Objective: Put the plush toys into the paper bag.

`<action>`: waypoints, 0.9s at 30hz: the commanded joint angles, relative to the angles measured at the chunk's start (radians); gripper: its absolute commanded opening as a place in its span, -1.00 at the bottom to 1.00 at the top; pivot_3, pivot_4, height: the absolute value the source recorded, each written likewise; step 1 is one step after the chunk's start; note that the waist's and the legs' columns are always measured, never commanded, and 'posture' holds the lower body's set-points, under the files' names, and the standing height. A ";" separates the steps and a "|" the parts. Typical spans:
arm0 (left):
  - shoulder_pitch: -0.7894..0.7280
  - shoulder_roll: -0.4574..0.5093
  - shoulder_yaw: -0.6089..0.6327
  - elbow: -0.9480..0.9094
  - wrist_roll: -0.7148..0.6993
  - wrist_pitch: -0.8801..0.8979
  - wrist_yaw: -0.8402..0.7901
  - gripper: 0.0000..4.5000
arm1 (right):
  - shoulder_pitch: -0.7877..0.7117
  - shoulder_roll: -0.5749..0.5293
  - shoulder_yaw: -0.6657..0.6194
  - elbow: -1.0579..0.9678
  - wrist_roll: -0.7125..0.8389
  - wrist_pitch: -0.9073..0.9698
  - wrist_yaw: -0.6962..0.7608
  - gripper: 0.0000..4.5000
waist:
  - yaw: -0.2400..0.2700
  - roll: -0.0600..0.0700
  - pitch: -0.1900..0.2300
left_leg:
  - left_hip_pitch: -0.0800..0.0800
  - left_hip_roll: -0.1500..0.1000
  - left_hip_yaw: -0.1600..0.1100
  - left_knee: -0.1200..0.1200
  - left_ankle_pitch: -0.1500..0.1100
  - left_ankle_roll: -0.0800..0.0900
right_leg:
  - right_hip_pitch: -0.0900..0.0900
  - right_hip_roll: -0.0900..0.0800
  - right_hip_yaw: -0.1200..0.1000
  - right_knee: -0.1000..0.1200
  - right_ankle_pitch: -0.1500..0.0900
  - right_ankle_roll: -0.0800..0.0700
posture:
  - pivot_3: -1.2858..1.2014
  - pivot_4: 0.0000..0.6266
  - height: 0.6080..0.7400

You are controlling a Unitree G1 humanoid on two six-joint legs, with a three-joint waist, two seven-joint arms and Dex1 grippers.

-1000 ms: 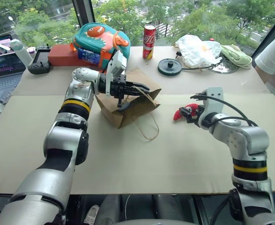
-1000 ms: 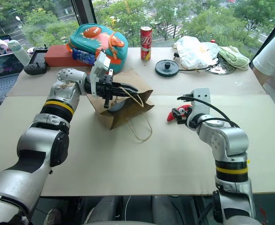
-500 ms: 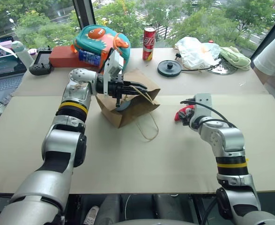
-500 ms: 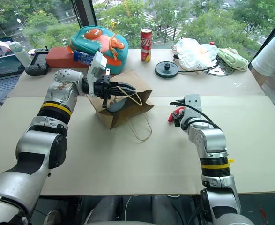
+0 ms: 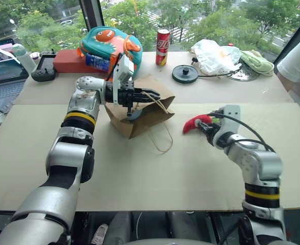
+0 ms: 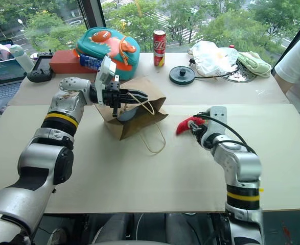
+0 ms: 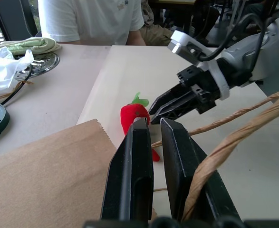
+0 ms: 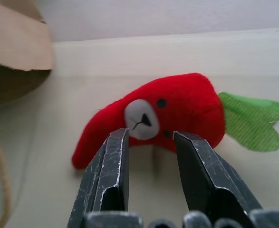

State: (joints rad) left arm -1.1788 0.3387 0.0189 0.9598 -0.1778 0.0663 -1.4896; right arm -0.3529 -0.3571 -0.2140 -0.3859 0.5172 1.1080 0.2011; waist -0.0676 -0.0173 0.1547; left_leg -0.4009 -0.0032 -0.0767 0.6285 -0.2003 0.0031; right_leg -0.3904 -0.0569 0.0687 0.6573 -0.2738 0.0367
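R gripper (image 5: pixel 207 126) is at red chili toy (image 5: pixel 193 123) – paper bag (image 5: pixel 139 113) mouth lies at its 9 o'clock, held by closed L gripper (image 5: pixel 139 98).

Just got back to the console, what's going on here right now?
The left gripper is shut at the rope handle of the paper bag, holding its mouth open toward the right arm. A greyish round toy sits inside the mouth. The right gripper has its fingers parted next to the red chili toy, which lies on the table, beside the bag.
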 commanded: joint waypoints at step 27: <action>-0.031 0.003 0.024 -0.004 -0.038 0.014 0.046 -0.78 | -0.289 -0.103 0.086 0.481 -0.187 -0.179 0.012 0.98 | 0.018 0.000 0.000 | 0.000 0.000 0.001 0.000 0.000 0.000 | -0.002 0.000 0.000 -0.003 0.000 0.000 | 0.03 -0.52 1.00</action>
State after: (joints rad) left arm -1.1931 0.3374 0.0258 0.9668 -0.1967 0.0907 -1.4504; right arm -0.6171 -0.4706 -0.1242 0.0345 0.3465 0.9446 0.2146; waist -0.0495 -0.0173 0.1547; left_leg -0.4012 -0.0032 -0.0749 0.6285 -0.2002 0.0029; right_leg -0.3924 -0.0571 0.0689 0.6546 -0.2737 0.0366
